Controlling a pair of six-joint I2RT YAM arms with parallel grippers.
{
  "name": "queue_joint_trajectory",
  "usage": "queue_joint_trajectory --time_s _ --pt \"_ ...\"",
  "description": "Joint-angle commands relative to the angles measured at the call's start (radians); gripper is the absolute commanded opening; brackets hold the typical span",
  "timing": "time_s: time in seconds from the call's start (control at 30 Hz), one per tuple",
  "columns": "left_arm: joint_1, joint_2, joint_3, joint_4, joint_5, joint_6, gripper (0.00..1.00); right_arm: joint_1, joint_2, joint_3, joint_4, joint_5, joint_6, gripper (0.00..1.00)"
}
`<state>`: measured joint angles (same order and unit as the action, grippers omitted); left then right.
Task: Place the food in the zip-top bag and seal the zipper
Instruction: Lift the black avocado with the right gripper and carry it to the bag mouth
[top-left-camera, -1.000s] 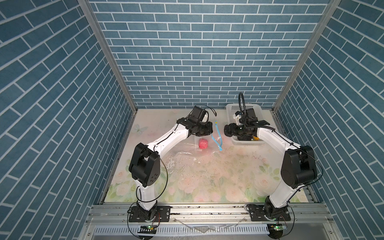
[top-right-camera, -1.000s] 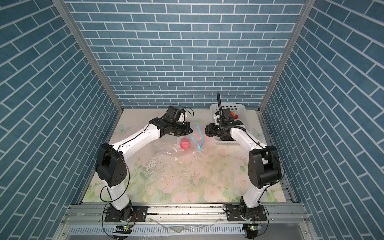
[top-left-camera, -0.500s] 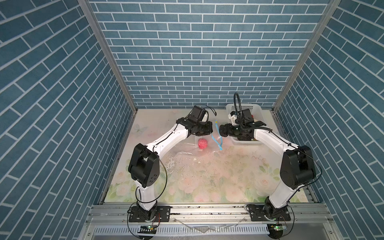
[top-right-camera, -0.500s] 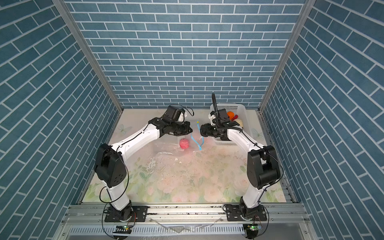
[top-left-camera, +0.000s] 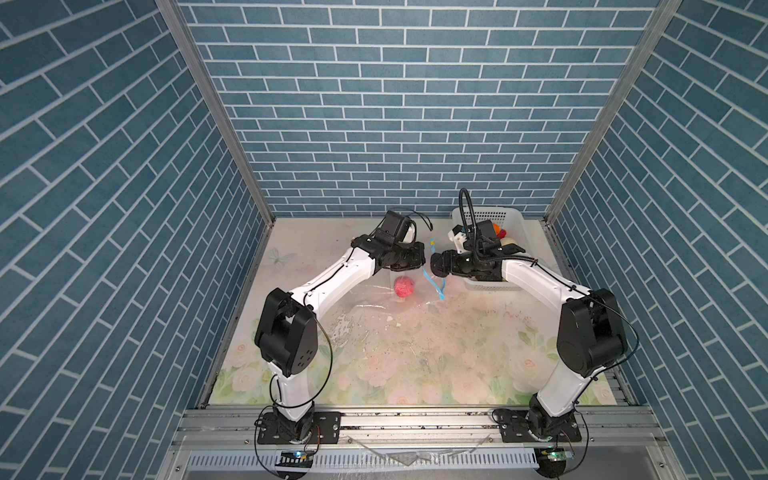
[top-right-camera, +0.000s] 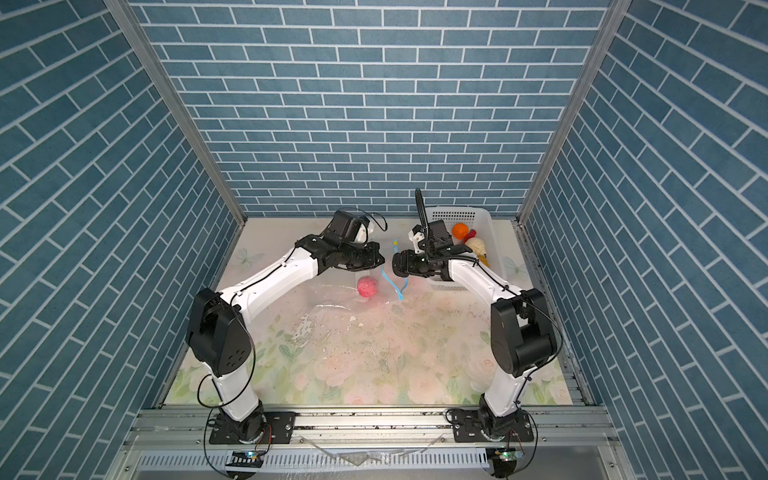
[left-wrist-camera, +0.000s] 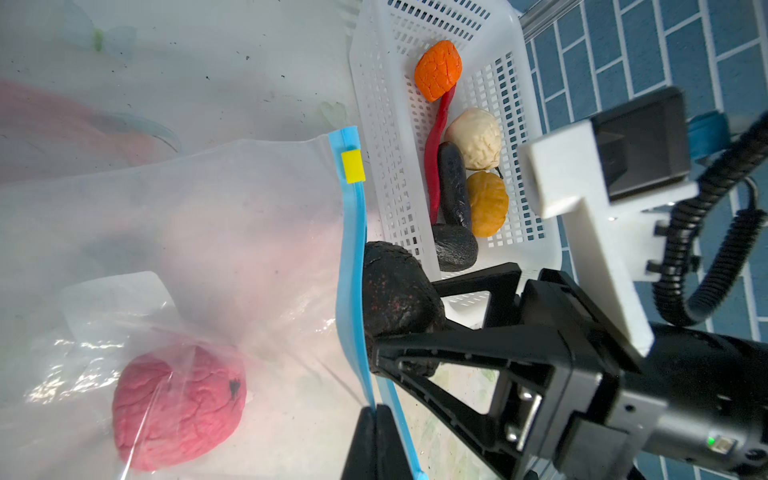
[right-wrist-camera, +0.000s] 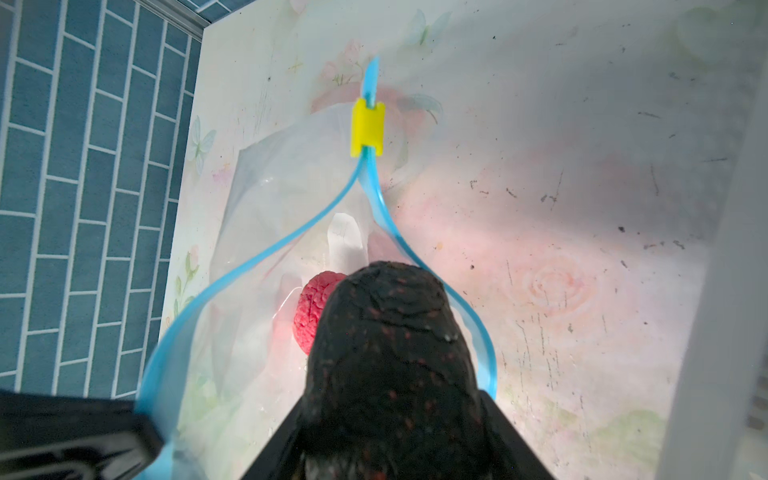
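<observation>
The clear zip-top bag (top-left-camera: 374, 307) lies on the table with a pink lump (left-wrist-camera: 178, 403) of the food inside it. My left gripper (left-wrist-camera: 376, 411) is shut on the light-blue zipper (left-wrist-camera: 351, 257) and holds the bag's mouth up and apart. The yellow slider (right-wrist-camera: 367, 129) sits at the far end of the strip. My right gripper (right-wrist-camera: 386, 415) is shut on a black lump (right-wrist-camera: 386, 353) with red specks, right at the open mouth. In both top views the two grippers (top-left-camera: 419, 259) (top-left-camera: 436, 264) nearly meet above the pink lump (top-right-camera: 367, 286).
The white perforated basket (left-wrist-camera: 382, 104) stands just right of the bag against the back wall. It holds an orange lump (left-wrist-camera: 438, 68), a red chili (left-wrist-camera: 438, 137), a cream lump (left-wrist-camera: 476, 137), a dark eggplant (left-wrist-camera: 454, 183), a yellow-brown lump (left-wrist-camera: 487, 203) and another black lump (left-wrist-camera: 455, 247).
My right gripper has moved left from over the basket to the bag's mouth, carrying the black lump. The left gripper has stayed on the zipper.
</observation>
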<state>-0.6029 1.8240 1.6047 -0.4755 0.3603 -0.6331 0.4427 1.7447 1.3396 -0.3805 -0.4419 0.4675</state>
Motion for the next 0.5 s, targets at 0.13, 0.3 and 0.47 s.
queue_joint_trajectory --time_s 0.13,0.3,0.47 --pt "-0.009 -0.039 0.018 -0.012 -0.002 0.009 0.01 0.011 0.024 -0.027 0.018 -0.020 0.022 0.44" --pt "-0.009 -0.045 0.014 -0.013 -0.007 0.011 0.01 0.013 0.033 -0.026 0.020 -0.026 0.021 0.44" --pt "-0.009 -0.046 0.008 -0.012 -0.005 0.010 0.01 0.015 0.025 -0.010 -0.026 0.004 -0.026 0.44"
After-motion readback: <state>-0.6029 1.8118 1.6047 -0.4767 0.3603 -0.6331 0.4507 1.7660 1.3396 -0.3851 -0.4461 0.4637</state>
